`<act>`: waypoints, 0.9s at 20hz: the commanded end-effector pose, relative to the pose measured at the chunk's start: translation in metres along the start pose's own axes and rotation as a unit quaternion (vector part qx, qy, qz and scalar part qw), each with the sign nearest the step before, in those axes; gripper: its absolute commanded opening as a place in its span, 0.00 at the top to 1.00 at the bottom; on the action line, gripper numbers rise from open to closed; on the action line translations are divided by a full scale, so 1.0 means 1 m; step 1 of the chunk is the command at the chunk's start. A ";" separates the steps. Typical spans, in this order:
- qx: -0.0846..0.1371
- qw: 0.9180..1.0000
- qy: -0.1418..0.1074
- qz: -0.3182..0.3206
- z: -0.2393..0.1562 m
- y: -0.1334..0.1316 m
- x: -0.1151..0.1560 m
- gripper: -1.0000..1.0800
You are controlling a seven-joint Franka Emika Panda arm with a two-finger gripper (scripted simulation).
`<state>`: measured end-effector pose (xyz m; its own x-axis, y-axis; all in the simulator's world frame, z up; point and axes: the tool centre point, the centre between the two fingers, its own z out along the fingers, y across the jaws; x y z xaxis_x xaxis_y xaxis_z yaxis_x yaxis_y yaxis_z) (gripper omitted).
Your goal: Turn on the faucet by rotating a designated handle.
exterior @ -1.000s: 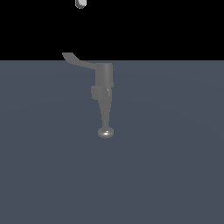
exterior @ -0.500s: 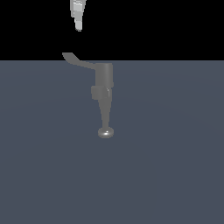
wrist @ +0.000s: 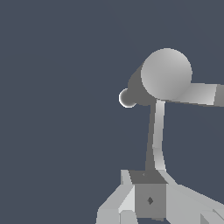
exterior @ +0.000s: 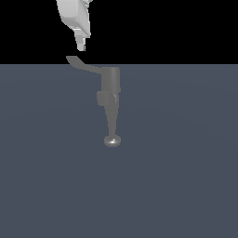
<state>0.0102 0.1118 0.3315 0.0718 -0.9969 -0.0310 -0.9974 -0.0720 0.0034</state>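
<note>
The grey faucet [exterior: 111,82] stands upright on the dark floor, and its tapered spout ends in a shiny round knob [exterior: 112,141]. The thin flat handle [exterior: 83,65] projects from the cylinder's top toward the exterior view's left, with an upturned tip. My gripper [exterior: 81,46] hangs just above that tip without touching it; its fingers are together and hold nothing. In the wrist view the cylinder top [wrist: 166,73] is a round disc. The handle [wrist: 156,131] runs from it to my gripper [wrist: 146,175], whose fingers cover the handle's tip. The knob [wrist: 127,98] shows beside the cylinder.
A flat dark grey floor [exterior: 186,176] lies all around the faucet. A light grey bar [wrist: 201,94] sticks out sideways from the cylinder in the wrist view. A small block [exterior: 100,98] sits on the faucet body's side.
My gripper has come down from the top edge of the exterior view to just above the handle's tip. The faucet and handle have not moved.
</note>
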 end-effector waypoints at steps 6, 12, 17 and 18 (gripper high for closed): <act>0.002 0.998 0.011 0.057 0.022 -0.014 -0.009 1.00; 0.003 0.997 0.015 0.078 0.031 -0.019 -0.012 1.00; 0.003 0.997 0.015 0.080 0.032 -0.020 -0.012 1.00; 0.003 0.997 0.015 0.080 0.032 -0.020 -0.012 1.00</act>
<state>0.0287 0.1265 0.3003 -0.0873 -0.9962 -0.0002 -0.9962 0.0873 0.0005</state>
